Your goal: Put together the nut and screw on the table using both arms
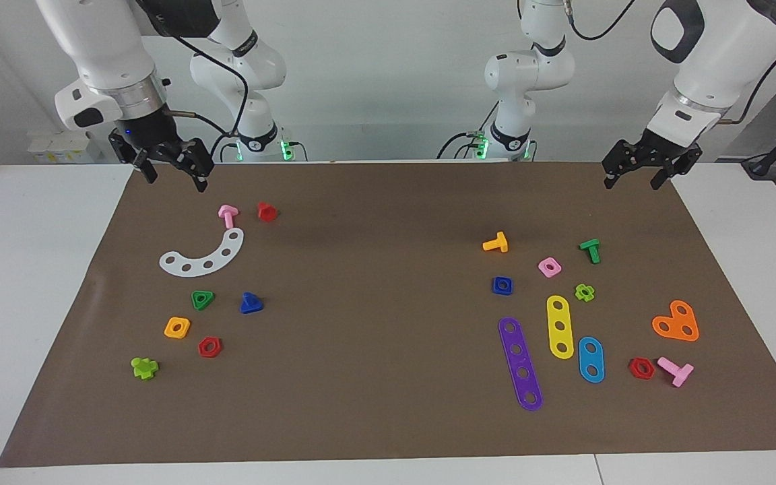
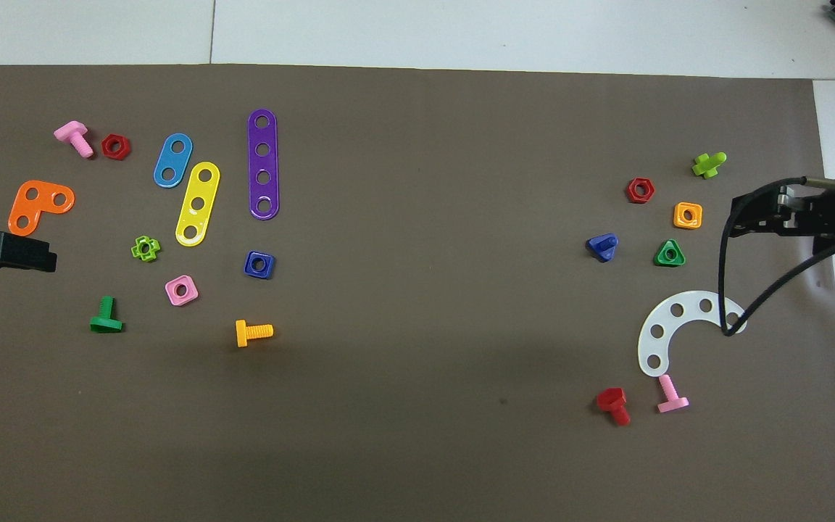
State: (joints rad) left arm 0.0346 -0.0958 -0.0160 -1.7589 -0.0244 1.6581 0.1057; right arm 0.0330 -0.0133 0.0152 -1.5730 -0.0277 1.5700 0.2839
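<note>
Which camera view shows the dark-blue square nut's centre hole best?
The overhead view: the dark-blue square nut is seen almost straight down, its hole open and round. The facing view shows the same nut at a slant, the hole flattened.

White table (image 1: 38,283) w/ brown mat (image 1: 374,283). All parts lie flat on mat, none stacked.

Left-arm end: nut (image 1: 502,285), pink sq nut (image 1: 550,267), orange screw (image 1: 496,243), purple strip (image 1: 520,363), yellow strip (image 1: 560,326).

Right-arm end: screw (image 1: 250,304), green tri nut (image 1: 202,300) beside it, orange sq nut (image 1: 177,327), white curved strip (image 1: 203,256).

Nut & screw well apart.
</note>
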